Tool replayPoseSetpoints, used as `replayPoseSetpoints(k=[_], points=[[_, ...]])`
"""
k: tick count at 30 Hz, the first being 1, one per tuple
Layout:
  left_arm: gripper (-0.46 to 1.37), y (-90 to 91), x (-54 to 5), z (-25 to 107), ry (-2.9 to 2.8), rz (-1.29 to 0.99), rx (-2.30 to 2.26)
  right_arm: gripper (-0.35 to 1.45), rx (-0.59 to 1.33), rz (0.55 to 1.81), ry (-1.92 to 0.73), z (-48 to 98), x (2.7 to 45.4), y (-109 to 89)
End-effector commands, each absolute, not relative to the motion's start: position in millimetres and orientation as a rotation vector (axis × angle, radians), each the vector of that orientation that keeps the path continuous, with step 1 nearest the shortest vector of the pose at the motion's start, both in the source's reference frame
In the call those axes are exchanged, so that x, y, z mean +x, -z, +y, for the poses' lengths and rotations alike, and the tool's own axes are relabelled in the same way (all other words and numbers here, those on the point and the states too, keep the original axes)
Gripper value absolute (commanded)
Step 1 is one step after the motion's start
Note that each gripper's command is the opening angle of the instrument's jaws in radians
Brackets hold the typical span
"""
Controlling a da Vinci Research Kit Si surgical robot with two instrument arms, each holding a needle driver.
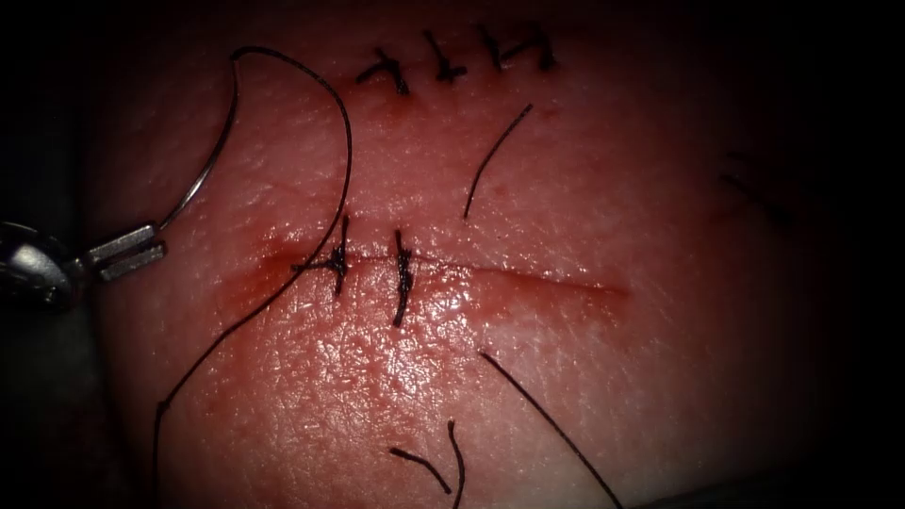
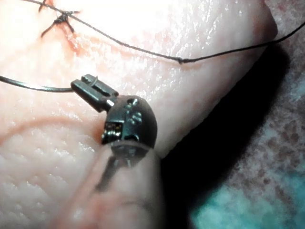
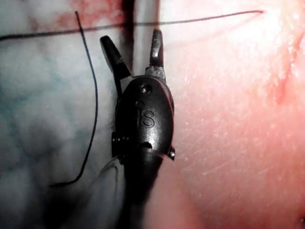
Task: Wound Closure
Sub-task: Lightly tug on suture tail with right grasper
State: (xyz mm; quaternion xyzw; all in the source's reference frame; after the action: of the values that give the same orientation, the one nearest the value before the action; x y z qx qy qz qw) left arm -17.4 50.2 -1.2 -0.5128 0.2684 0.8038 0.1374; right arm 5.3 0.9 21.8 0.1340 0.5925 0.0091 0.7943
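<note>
Leftmost, the left gripper (image 1: 127,253) was clenched on the needle (image 1: 209,160) at one end of its curve, well left of the cut (image 1: 528,278); the needle arched upward, clear of the tissue (image 1: 566,188). From its far end the thread (image 1: 344,160) ran down to the first stitch (image 1: 337,259) and on toward the lower left. Next, a second stitch (image 1: 403,275) crossed the cut just right of the first. Rightward, the rest of the cut lay unstitched, so closure appeared well short of complete, judged roughly a third done. Loose cut ends (image 1: 495,155) lay on the tissue. The right gripper (image 3: 135,45) stood released, grasping nothing, near another strand of thread (image 3: 90,105).
</note>
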Motion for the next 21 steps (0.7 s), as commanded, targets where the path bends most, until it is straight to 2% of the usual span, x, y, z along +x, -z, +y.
replayPoseSetpoints(k=[1,11,15,21], points=[[-0.35,1.2,-17.4,50.2,-2.331,0.767,-1.488,1.27,0.282,1.266,-0.017,1.2,4.9,-21.6],[-0.35,1.2,-17.6,50.3,-2.331,0.768,-1.485,1.24,0.169,1.148,-0.156,4.9,0.2,-21.2],[-0.35,1.2,-17.8,50.3,-2.330,0.768,-1.489,1.21,0.121,1.099,-0.310,6.6,0.3,-22.0],[-0.35,1.2,-18.1,50.3,-2.330,0.767,-1.494,1.18,0.154,1.032,-0.541,9.1,1.8,-23.8]])
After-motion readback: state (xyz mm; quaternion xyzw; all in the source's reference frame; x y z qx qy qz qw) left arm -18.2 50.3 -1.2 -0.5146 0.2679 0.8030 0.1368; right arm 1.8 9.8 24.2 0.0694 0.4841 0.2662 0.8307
